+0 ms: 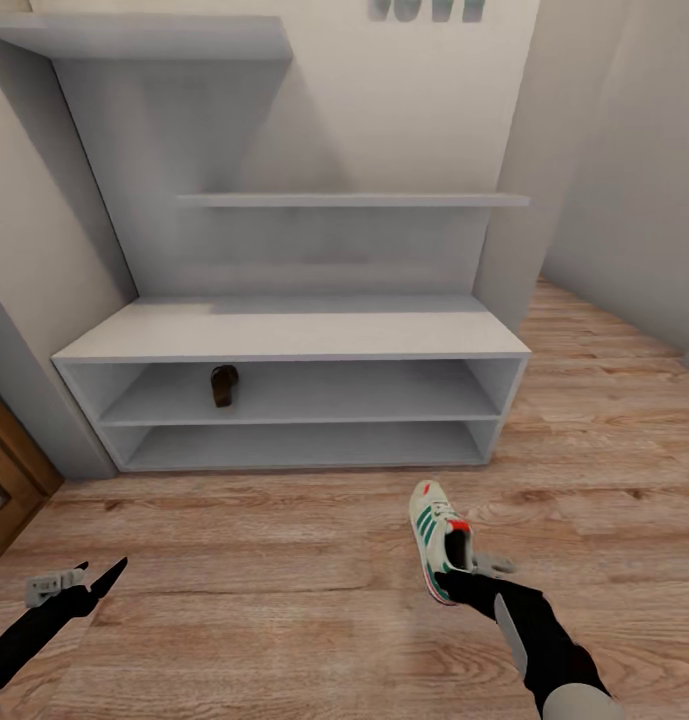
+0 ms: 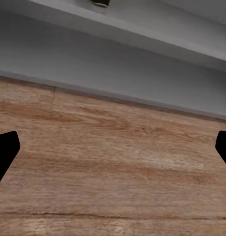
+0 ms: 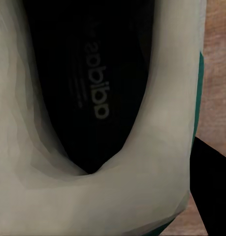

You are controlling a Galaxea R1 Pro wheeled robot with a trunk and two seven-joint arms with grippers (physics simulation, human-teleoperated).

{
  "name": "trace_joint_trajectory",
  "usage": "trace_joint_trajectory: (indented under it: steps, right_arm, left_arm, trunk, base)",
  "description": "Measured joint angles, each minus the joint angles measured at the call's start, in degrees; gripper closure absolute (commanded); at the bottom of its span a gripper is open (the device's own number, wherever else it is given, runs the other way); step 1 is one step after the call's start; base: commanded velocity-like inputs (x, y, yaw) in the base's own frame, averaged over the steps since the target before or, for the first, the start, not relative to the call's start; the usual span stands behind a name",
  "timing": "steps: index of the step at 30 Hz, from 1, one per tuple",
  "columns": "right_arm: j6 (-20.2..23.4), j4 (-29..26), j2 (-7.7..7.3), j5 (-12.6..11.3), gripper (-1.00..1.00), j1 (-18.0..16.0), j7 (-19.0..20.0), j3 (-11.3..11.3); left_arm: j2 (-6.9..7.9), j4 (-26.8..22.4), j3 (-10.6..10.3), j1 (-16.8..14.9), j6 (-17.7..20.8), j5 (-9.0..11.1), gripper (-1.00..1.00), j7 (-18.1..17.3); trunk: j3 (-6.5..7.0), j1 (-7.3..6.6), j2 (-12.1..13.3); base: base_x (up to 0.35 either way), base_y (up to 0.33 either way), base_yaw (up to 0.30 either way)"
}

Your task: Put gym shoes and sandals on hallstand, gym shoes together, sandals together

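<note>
Nearest to us, our right gripper (image 1: 471, 577) is clamped on the heel end of a gym shoe (image 1: 439, 540), a cream sneaker with green side stripes and a red tab; the shoe's toe points away from the hand toward the rack, and it looks lifted just above the corridor floor (image 1: 284, 560), though we cannot be sure it has left the planks. In the right wrist view we look straight down into the shoe's dark insole and pale collar (image 3: 142, 187), with one black finger (image 3: 211, 191) outside the heel wall, a hold we judge chosen so the sole stays level for setting down. Across from it, our left gripper (image 1: 89, 583) hangs low with fingers spread and nothing between them, only bare planks ahead of it, probably kept free for the next pickup. Beyond both hands stands the hallstand (image 1: 294, 335), and on its upper low shelf, ahead of the left hand, a dark-brown sandal (image 1: 224, 385) already sits. We judge the sneaker belongs apart from it, leaving room for each pair.
</note>
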Motion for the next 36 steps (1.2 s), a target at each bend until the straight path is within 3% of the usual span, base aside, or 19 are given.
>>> trace_joint_trajectory:
  steps: [6, 9, 12, 21, 25, 29, 36]
  right_arm:
    - [8.43, 0.02, 3.34, -0.09, 1.00, -0.01, -0.10, 0.48]
    - [9.38, 0.01, 3.94, 0.26, 1.00, -0.02, -0.92, 0.57]
    - [10.49, -0.05, 4.24, 0.25, 1.00, -0.02, -2.80, 1.24]
    - [11.08, -0.09, 4.89, -0.08, 1.00, -0.03, -13.72, 9.13]
    - [11.06, -0.09, 4.97, -0.29, 1.00, -0.04, -15.29, 13.40]
    - [11.03, -0.37, 5.01, -0.20, 1.00, -0.04, -15.81, 15.37]
    - [11.03, -2.93, 4.94, -0.13, 1.00, -0.04, -15.91, 15.89]
  left_arm:
    - [-0.07, 0.01, -0.06, -0.01, -0.05, 0.01, -1.00, -0.06]
    - [-0.08, 0.00, -0.06, 0.01, -0.05, 0.01, -1.00, -0.08]
    - [-0.08, 0.00, -0.08, 0.02, -0.07, 0.01, -1.00, -0.06]
    - [-0.09, 0.00, -0.08, 0.01, -0.07, 0.00, -1.00, 0.04]
    - [-0.09, 0.00, -0.09, 0.01, -0.07, 0.00, -1.00, 0.03]
    - [-0.09, 0.00, -0.09, 0.03, -0.07, 0.01, -1.00, 0.01]
    - [-0.16, 0.01, -0.08, 0.00, -0.08, 0.01, -1.00, 0.00]
  trunk:
    - [0.00, 0.00, 0.00]
    - [0.00, 0.00, 0.00]
    - [0.00, 0.00, 0.00]
    - [0.00, 0.00, 0.00]
    - [0.00, 0.00, 0.00]
    - [0.00, 0.00, 0.00]
    - [0.00, 0.00, 0.00]
  base:
    - [0.000, 0.177, 0.000]
    - [0.000, 0.255, 0.000]
    - [0.000, 0.119, 0.000]
    - [0.000, 0.009, 0.000]
    - [0.000, 0.067, 0.000]
    - [0.000, 0.223, 0.000]
    - [0.000, 0.298, 0.000]
